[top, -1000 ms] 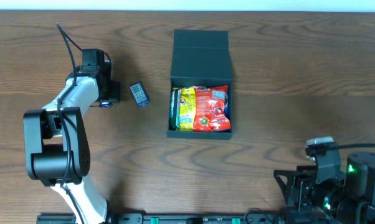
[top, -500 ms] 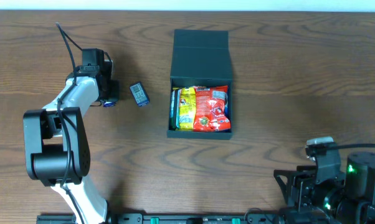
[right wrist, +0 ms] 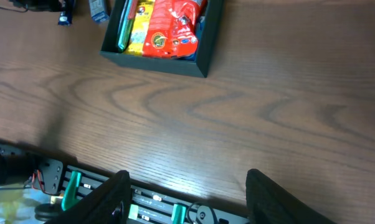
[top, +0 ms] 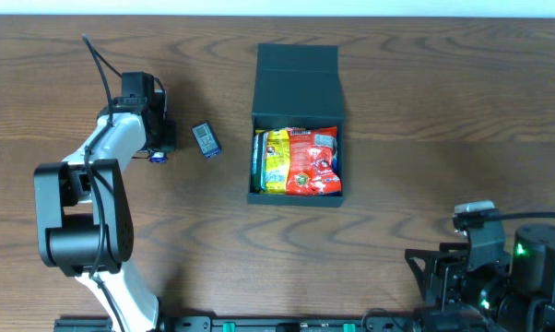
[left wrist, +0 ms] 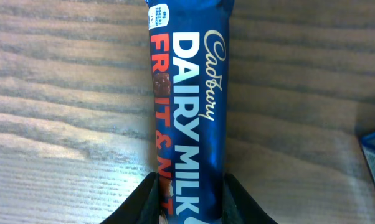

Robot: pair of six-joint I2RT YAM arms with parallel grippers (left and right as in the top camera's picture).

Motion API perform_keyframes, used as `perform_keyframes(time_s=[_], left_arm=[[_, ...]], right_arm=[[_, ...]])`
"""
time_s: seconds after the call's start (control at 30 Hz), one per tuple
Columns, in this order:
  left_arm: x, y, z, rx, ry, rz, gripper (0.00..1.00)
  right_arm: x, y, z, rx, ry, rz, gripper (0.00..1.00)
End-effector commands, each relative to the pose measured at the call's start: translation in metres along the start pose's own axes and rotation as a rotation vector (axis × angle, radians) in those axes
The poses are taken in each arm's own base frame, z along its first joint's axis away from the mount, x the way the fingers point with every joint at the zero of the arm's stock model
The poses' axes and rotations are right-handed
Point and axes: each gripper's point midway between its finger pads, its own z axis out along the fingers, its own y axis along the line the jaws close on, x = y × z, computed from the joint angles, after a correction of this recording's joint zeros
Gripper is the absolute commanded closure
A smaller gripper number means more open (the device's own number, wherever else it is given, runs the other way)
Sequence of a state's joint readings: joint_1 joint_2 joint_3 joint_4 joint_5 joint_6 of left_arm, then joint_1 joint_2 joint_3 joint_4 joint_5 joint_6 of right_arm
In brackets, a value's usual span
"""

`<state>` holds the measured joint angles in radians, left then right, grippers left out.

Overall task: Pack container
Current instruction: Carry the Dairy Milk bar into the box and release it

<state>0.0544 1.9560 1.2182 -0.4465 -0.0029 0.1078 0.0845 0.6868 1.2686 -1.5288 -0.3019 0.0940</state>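
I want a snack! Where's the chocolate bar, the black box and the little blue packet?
chocolate bar (left wrist: 190, 106), left wrist view, middle of its blue wrapper.
black box (top: 296, 78), overhead view, on its open lid.
little blue packet (top: 205, 139), overhead view, its middle.

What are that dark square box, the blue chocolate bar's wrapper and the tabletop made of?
The dark square box looks like matte cardboard: dull, flat, with a folded hinge at its flap. The blue Cadbury Dairy Milk bar has a glossy plastic or foil wrapper with printed lettering. The brown table shows wood grain; real wood or laminate, I can't tell.
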Motion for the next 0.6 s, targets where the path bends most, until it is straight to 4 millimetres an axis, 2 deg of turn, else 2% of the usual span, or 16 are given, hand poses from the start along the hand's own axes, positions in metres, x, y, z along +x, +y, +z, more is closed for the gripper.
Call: perform_keyframes(time_s=[0.0, 0.13, 0.27, 0.43, 0.57], left_arm=[[0.003, 0.0, -0.003, 0.005, 0.037, -0.018, 0.81], [-0.01, -0.005, -0.02, 0.009, 0.045, -0.014, 0.84], [-0.033, -0.022, -0.054, 0.021, 0.008, 0.023, 0.86], [-0.058, -0.06, -0.114, 0.047, -0.104, 0.09, 0.87], [-0.058, -0.108, -0.161, 0.093, -0.197, 0.091, 0.88]], right_arm=[[-0.001, 0.0, -0.001, 0.002, -0.008, -0.004, 0.41], [-0.001, 0.0, -0.001, 0.002, -0.008, -0.004, 0.41], [-0.001, 0.0, -0.001, 0.002, -0.007, -0.003, 0.41], [0.0, 0.0, -0.001, 0.002, -0.004, -0.002, 0.42], [0.0, 0.0, -0.001, 0.002, -0.002, -0.001, 0.42]])
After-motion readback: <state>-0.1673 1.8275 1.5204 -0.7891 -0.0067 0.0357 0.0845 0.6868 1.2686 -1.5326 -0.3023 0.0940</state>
